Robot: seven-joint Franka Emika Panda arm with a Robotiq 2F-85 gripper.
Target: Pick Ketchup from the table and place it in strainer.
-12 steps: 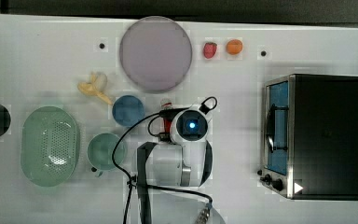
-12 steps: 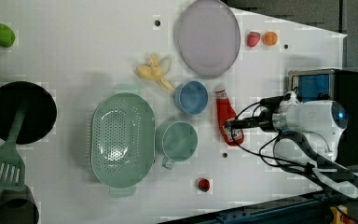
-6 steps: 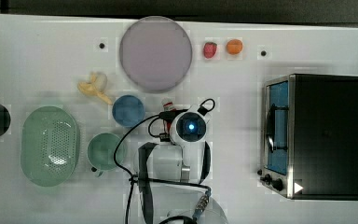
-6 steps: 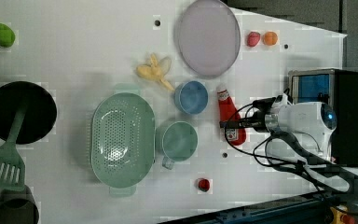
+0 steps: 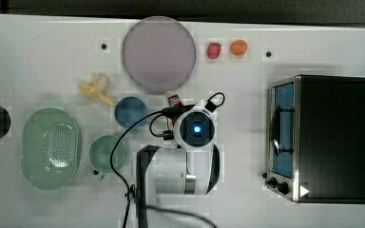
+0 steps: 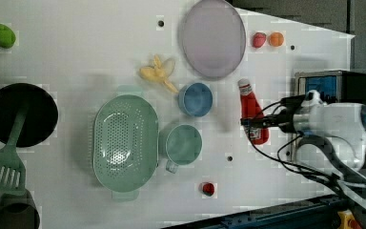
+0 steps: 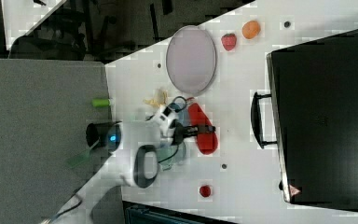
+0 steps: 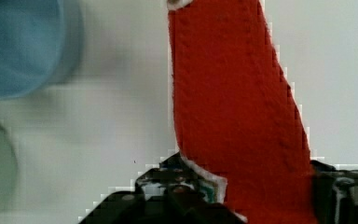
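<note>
The Ketchup [image 6: 251, 106] is a red squeeze bottle with a white cap, held up off the table just right of the blue bowl in the left view. My gripper [image 6: 255, 125] is shut on its wide lower body. In the wrist view the red bottle [image 8: 237, 102] runs out from between the black fingers [image 8: 177, 186]. The top view has the wrist over the bottle, so just the cap end [image 5: 173, 99] pokes out. In the right view the bottle [image 7: 204, 130] is in front of the arm. The strainer [image 6: 124, 138], a pale mint-green oval basket, sits far off at the left view's left and holds nothing.
Between bottle and strainer stand a blue bowl [image 6: 195, 99] and a green cup [image 6: 183, 143]. A purple plate [image 6: 212, 38] and a banana [image 6: 158, 74] lie further back. A black oven [image 5: 323, 137] stands at the top view's right. A small red thing [image 6: 208, 188] lies near the front edge.
The jaws were wide open around the bottle and have closed onto it. The bottle has since risen a little off the table, together with the gripper.
</note>
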